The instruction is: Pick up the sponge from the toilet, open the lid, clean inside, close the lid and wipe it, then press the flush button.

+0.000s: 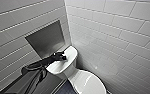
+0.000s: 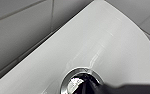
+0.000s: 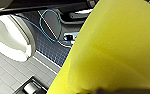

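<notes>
Off to the left in the head view, our left arm (image 1: pixel 33 75) passes a grey wall niche (image 1: pixel 47 38), which looks empty, and holds the left gripper (image 1: pixel 62 56) over the tank (image 1: pixel 72 52); whether that gripper is open or closed we cannot tell. From the left wrist we see its dark tip over the flush button (image 2: pixel 77 82), a dark disc in a chrome ring on the tank top, though contact is not clear. We judge the button small, stiff and sprung, best pushed squarely at its centre, since the glossy ring around it looks slippery. Further right on the toilet (image 1: pixel 73 75), the lid (image 1: pixel 89 83) lies shut over the bowl, so what the bowl holds is hidden. On our right side the sponge (image 3: pixel 111 50) looms yellow before the right wrist, above the floor, and we take the right gripper (image 3: pixel 123 91) to be clamped on it. It looks light, soft and squashy, so a hold across its middle suits it
</notes>
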